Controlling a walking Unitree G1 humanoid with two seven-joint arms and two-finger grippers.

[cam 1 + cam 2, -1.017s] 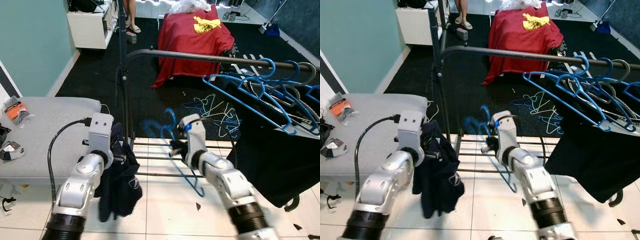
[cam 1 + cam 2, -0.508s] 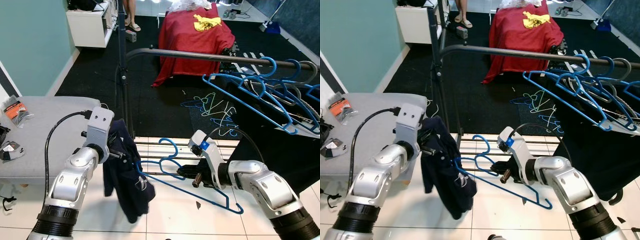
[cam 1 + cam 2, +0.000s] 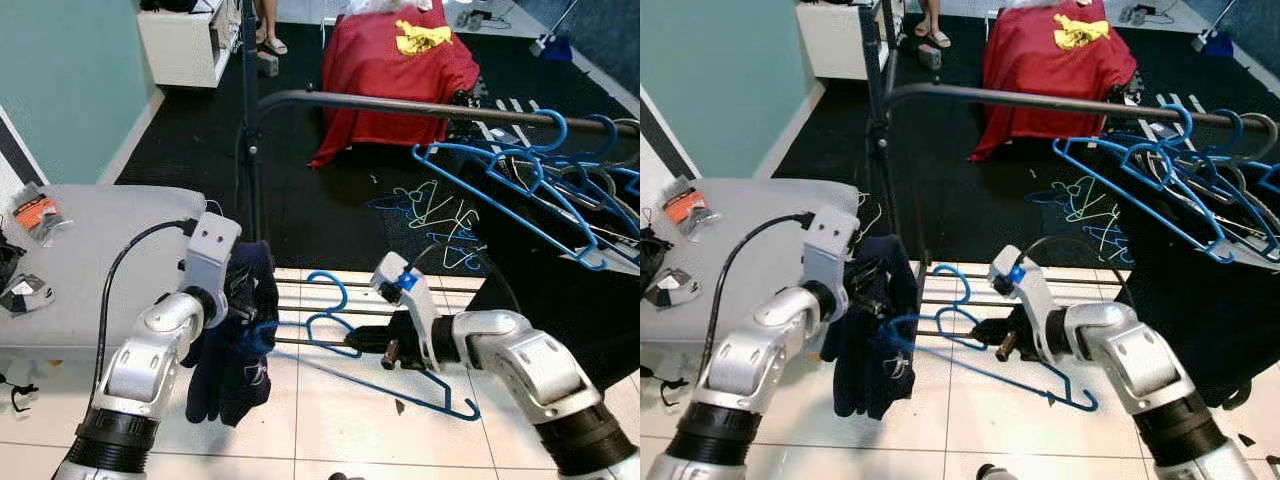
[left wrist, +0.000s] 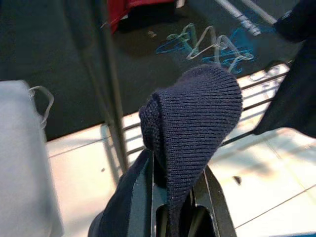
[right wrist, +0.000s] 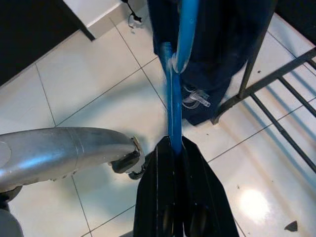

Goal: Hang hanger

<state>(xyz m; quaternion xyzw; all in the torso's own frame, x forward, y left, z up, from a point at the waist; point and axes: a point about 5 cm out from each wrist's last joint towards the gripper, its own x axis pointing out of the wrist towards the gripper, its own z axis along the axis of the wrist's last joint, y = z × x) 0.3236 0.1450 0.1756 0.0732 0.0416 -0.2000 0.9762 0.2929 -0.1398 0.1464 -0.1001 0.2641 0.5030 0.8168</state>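
1. The grey table (image 3: pixel 90 260) is sitting at the far left, beside the robot's left arm.
2. The left gripper (image 4: pixel 173 207) is pinching a dark navy garment (image 3: pixel 235 345), its fingers (image 4: pixel 140 197) narrowed tight on the knit fabric. Half a second ago the cloth was swinging out toward the right; now it is hanging straighter and more bunched below the wrist.
3. The blue hanger (image 3: pixel 340 335) is being held low over the white tiles, in front of the rack's floor bars. Its left end is now in front of the garment, and its hook is pointing up.
4. The right gripper (image 5: pixel 173 148) is clamping the hanger's bar between closed fingers, and has shifted back toward the robot.
5. The rack rail (image 3: pixel 400 105) is carrying other blue hangers (image 3: pixel 530 180) at the right.
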